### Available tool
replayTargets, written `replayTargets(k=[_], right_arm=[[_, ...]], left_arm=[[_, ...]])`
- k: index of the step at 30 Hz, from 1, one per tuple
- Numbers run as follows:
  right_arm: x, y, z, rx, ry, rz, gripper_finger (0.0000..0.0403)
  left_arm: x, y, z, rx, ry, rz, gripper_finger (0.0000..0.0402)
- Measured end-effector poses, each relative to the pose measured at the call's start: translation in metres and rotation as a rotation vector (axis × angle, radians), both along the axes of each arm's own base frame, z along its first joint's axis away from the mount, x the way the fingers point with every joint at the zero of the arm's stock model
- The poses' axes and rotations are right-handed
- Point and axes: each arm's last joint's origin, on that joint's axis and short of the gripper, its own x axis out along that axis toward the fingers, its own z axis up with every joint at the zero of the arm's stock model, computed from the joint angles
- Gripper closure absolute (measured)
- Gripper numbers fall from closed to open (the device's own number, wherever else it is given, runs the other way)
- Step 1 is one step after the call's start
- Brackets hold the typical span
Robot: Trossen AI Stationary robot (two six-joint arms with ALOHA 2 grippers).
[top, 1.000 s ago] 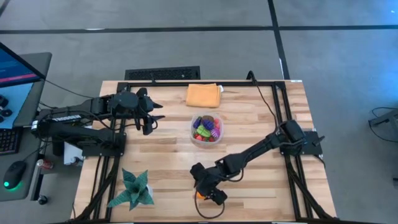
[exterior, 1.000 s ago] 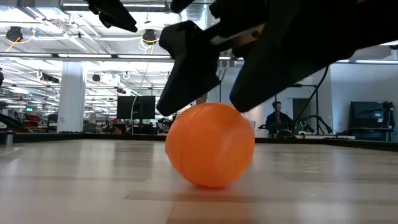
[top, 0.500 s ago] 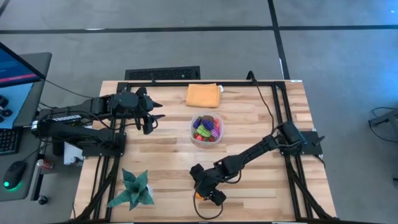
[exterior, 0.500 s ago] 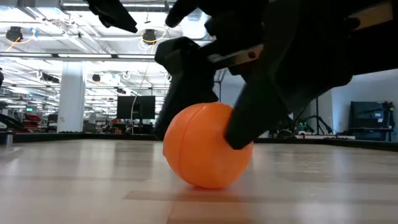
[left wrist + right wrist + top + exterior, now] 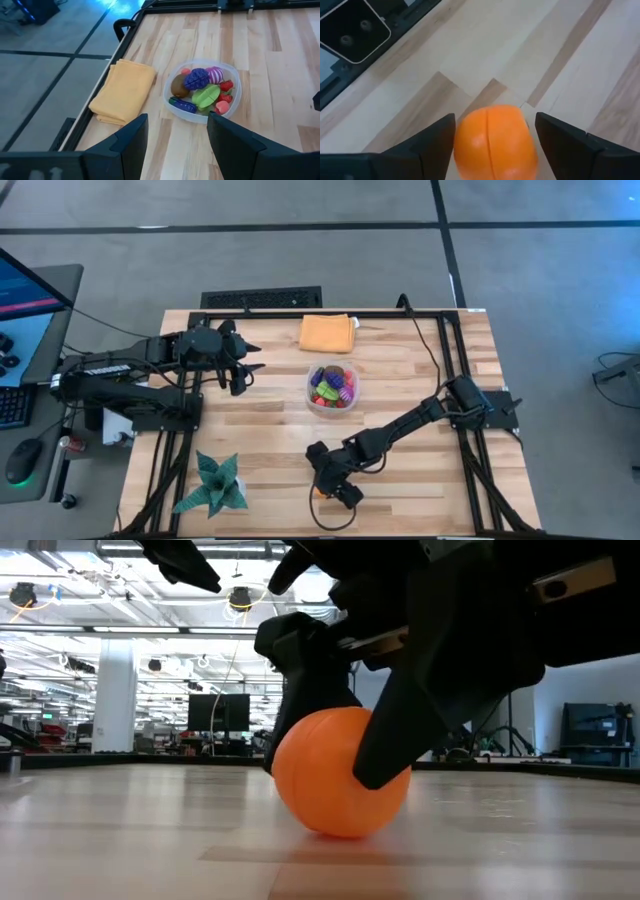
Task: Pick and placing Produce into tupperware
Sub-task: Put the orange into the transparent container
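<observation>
An orange toy fruit (image 5: 340,775), round with a seam (image 5: 495,142), sits on the wood near the table's near edge (image 5: 320,493). My right gripper (image 5: 335,488) is down over it and closing on it. The clear tupperware (image 5: 333,387) stands mid-table with several toy pieces inside: purple, brown, green, magenta and red (image 5: 200,90). My left gripper (image 5: 240,370) hangs open over the far-left part of the table, well to the left of the tupperware. My right gripper (image 5: 495,120) has the orange fruit between its two fingers, one on each side (image 5: 462,145) at about its widest part. The fingers (image 5: 385,745) slant down from above. The fruit's underside (image 5: 340,832) rests on the table.
A folded orange cloth (image 5: 327,333) lies at the far edge, beside the tupperware (image 5: 125,90). A green spiky plant (image 5: 213,485) stands at the near-left corner. Black rails (image 5: 452,370) run along the table's sides. Bare wood lies between the orange fruit and the tupperware.
My right gripper has come down from just above the orange fruit until its fingers stand at the fruit's sides and are closing. The fruit has stayed on the table, nudged slightly sideways. The left arm has kept still.
</observation>
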Motion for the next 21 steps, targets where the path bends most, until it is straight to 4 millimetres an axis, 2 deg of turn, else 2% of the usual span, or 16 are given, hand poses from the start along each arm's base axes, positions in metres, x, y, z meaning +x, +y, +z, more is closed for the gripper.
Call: replayTargets(k=[21], right_arm=[[-0.0032,-0.0055,-0.0024,-0.009,0.075,-0.043,0.0167]], left_arm=[[-0.0001,0.0002,0.0000,0.017,0.005,-0.001,0.0207]])
